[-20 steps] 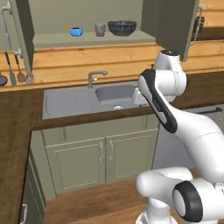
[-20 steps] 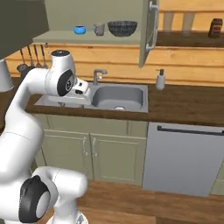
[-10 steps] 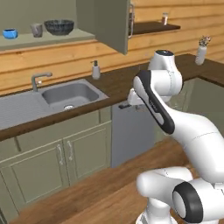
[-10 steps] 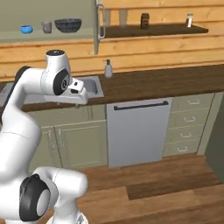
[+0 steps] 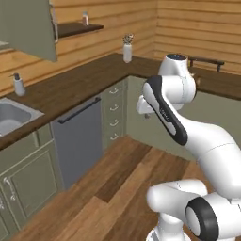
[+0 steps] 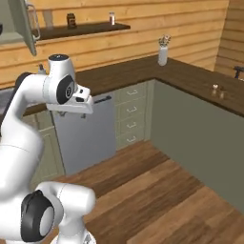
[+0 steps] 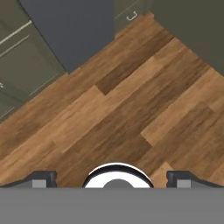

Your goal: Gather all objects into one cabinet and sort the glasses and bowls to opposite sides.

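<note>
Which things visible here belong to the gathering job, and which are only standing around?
For the job:
- cabinet door, standing open
- hand, open, holding nothing

Standing around:
- soap bottle by the sink
- vase
- jars on the wall shelf
- dishwasher

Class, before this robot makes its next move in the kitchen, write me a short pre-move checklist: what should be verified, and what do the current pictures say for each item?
1. Fingers apart: the gripper has its tips far apart in the hand view. Ok.
2. Nothing held: bare wooden floor shows between the tips. Ok.
3. Cabinet door open: it stands swung out at the upper left. Ok.
4. Bowls and glass in sight: not ok.
5. Arm clear of the counter: it is folded over the floor. Ok.
6. Within reach of the cabinet: the base faces the corner with the vase. Not ok.
</note>
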Available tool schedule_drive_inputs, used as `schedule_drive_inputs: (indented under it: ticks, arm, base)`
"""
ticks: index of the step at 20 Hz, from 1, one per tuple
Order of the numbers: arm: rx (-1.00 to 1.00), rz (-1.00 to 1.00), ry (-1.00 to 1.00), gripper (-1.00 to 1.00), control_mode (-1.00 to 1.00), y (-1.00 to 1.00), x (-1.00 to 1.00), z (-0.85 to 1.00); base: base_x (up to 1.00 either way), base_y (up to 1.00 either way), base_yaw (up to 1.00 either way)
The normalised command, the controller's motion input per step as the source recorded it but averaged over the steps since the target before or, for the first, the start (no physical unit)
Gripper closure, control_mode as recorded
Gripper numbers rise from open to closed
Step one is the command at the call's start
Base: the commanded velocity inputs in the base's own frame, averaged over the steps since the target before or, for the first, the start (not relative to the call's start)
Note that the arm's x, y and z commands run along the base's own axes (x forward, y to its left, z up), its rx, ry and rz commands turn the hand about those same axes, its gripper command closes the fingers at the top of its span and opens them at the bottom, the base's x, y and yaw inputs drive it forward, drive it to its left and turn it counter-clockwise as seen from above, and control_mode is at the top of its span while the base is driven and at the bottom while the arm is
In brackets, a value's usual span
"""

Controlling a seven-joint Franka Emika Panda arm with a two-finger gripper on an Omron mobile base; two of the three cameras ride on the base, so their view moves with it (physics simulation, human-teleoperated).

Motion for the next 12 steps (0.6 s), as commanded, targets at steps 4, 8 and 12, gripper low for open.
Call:
schedule_drive_inputs:
  ticks: [4, 8, 12]
  arm:
    - [0.0, 0.0, 0.0, -1.0, 1.0, 0.0, 0.0, 0.0]
    - [0.0, 0.0, 0.0, -1.0, 1.0, 0.0, 0.0, 0.0]
    - [0.0, 0.0, 0.0, -1.0, 1.0, 0.0, 0.0, 0.0]
  base:
    - [-0.13, -0.1, -0.68]
    - [0.0, -0.04, -0.71]
    - [0.0, -0.14, -0.7]
